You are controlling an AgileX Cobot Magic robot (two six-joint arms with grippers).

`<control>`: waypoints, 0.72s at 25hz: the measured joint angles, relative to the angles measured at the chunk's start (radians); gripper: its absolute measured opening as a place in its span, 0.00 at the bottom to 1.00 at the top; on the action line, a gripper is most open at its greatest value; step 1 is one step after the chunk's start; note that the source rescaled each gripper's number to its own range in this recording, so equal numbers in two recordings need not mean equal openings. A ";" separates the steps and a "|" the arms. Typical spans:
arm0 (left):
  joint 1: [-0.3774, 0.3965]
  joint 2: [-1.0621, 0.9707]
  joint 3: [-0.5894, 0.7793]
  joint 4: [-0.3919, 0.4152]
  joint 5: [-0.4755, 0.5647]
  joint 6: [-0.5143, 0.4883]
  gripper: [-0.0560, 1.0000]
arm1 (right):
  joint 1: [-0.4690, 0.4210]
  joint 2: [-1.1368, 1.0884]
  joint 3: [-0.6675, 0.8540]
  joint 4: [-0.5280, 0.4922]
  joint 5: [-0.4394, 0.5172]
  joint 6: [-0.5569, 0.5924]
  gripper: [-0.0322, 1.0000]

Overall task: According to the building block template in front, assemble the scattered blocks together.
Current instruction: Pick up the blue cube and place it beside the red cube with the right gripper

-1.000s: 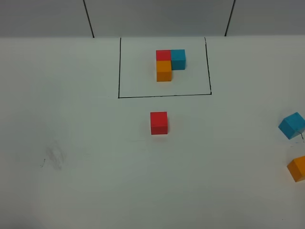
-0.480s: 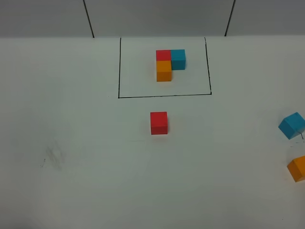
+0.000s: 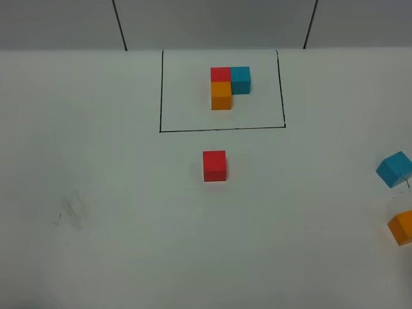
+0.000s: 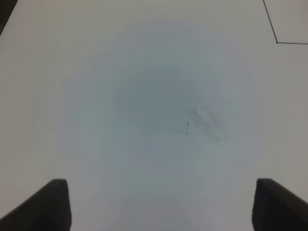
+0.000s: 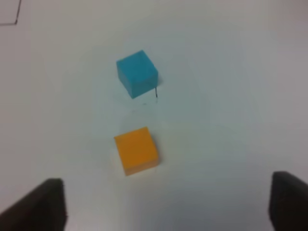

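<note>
The scattered blocks (image 3: pixel 214 165) lie in two places on the white table (image 3: pixel 116 193). The small plain red cube (image 3: pixel 214 165) sits alone mid-table, just near of the thin black drawn frame (image 3: pixel 222 129). The light blue cube (image 3: pixel 394 168) and the orange cube (image 3: pixel 402 226) are far off at the right edge of the high view. Inside the frame is the building block template (image 3: pixel 229 85), a joined L: red at the far left, blue touching its right, orange touching its near side. The right gripper (image 5: pixel 169 187) hangs released, fingertips spread wide with nothing between them. Both loose cubes lie straight ahead of it: orange (image 5: pixel 136 150) the closer, blue (image 5: pixel 137 73) beyond, and the two are apart. That makes the right arm plainly the nearer one, I'd say. Being cubes, they have no long axis, but each is turned askew to the finger line, so some wrist turn looks needed. The left gripper (image 4: pixel 162 190) also hangs wide and empty, over bare, smudged table. There's open room all around the red cube. How close the right table edge is, I can't tell.
</note>
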 joint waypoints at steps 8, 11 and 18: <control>0.000 0.000 0.000 0.000 0.000 0.001 0.74 | 0.007 0.537 -0.188 -0.069 -0.108 -0.139 1.00; 0.000 0.000 0.000 0.000 0.000 0.001 0.74 | 0.044 0.687 -0.243 -0.088 -0.120 -0.270 1.00; 0.000 0.000 0.000 0.000 0.000 0.001 0.74 | 0.088 0.912 -0.371 -0.080 -0.126 -0.400 1.00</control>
